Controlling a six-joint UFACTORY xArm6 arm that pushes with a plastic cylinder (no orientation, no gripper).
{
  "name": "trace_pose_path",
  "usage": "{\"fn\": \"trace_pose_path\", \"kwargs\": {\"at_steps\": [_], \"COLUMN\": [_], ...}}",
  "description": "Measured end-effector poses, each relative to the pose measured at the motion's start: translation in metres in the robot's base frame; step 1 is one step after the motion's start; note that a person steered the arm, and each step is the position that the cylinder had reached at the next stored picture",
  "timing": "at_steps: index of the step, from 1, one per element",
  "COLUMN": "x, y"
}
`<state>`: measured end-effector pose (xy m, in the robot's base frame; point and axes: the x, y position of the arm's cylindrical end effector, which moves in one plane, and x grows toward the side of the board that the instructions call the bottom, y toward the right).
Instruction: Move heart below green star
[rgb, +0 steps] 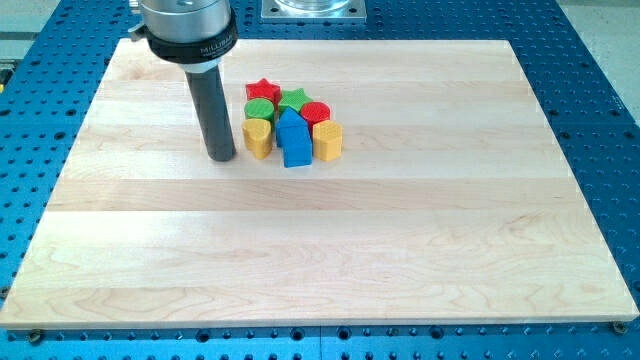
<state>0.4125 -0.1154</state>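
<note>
A tight cluster of blocks sits near the top middle of the wooden board (320, 240). The yellow heart (258, 137) is at the cluster's lower left. The green star (293, 100) is at the top, to the right of a red star (262, 91). A green round block (260, 110) sits just above the heart. A blue block (294, 139) stands in the middle, a red round block (316, 113) and a yellow block (328, 141) on the right. My tip (221, 157) rests just left of the yellow heart, a small gap between them.
The board lies on a blue perforated table (600, 120). A metal mounting plate (312, 9) shows at the view's top edge.
</note>
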Motion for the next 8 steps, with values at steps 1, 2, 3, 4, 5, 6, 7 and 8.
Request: {"fn": "trace_pose_path", "kwargs": {"at_steps": [1, 2, 3, 4, 5, 6, 7, 8], "x": [-0.007, -0.007, 0.007, 0.006, -0.003, -0.011, -0.011, -0.034], "y": [0.003, 0.015, 0.015, 0.049, 0.076, 0.067, 0.020, 0.041]}}
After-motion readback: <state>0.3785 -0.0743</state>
